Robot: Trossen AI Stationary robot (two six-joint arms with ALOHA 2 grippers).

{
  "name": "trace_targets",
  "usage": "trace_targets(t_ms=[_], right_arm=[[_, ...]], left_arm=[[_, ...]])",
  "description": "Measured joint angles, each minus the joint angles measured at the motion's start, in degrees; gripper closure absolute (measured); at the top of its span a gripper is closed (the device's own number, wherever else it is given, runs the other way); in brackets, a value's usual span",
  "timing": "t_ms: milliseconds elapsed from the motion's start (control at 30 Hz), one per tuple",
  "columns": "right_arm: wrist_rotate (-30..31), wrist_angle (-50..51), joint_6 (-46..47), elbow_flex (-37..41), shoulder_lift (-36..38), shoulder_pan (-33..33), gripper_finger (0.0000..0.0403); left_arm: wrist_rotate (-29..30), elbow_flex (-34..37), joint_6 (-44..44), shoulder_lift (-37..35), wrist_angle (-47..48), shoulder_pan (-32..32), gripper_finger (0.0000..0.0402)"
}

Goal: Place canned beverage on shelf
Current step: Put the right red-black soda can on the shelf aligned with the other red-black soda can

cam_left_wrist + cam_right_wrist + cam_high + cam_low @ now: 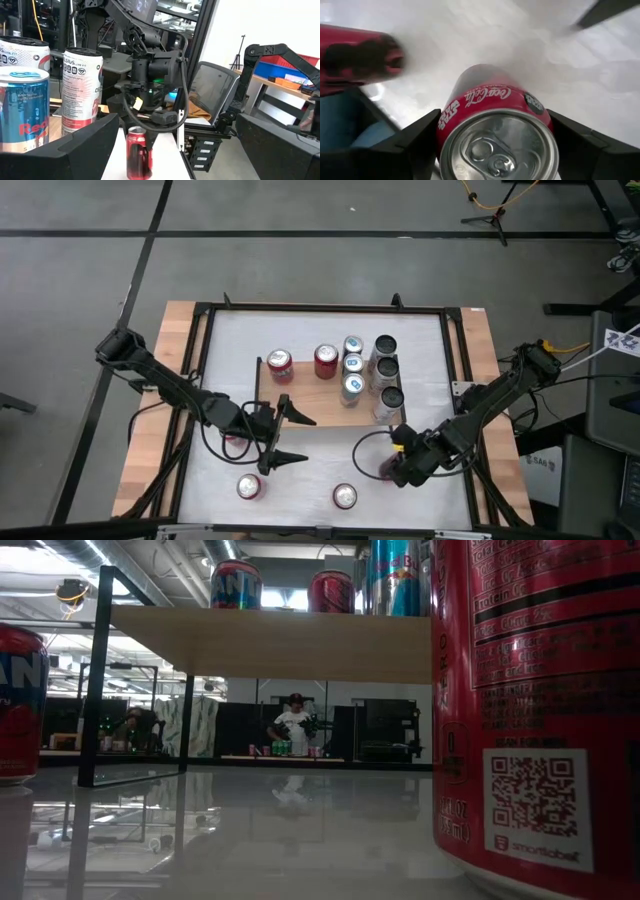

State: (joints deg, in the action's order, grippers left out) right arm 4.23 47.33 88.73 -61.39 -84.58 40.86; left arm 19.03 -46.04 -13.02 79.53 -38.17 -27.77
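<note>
The right hand (495, 145) sits low over the white desk (310, 480) near its front right part, its two dark fingers (407, 147) flanking a red aluminium cola can with a silver pull-tab lid (496, 125) — the pads appear pressed to the can's sides about halfway up, so it looks pinched rather than merely bracketed. The can is held upright above the desk, well in front of the low stand with a light wooden top board and thin black legs (300, 408), which already carries several upright cans (352, 365). A can like this is probably rigid if full, fairly heavy for its size and smooth-walled, so it could slip or dent under a hard squeeze; a mid-height grip across the round body, kept level, seems safest. The left hand (285, 435) waits with fingers spread wide near the stand's front left corner — it holds nothing
</note>
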Motion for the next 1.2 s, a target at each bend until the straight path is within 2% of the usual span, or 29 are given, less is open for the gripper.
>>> trace_targets(t_ms=[367,767,1200], right_arm=[[-0.4,10.7,0.0,0.0,0.1,0.0,0.0102],[-0.4,10.6,-0.7,0.0,0.1,0.0,0.0062],[-0.4,10.6,-0.7,0.0,0.1,0.0,0.005]], left_arm=[[0.0,0.0,1.6,0.0,0.0,0.0,0.0005],[0.0,0.0,1.6,0.0,0.0,0.0,0.0005],[0.0,0.0,1.6,0.0,0.1,0.0,0.0005]])
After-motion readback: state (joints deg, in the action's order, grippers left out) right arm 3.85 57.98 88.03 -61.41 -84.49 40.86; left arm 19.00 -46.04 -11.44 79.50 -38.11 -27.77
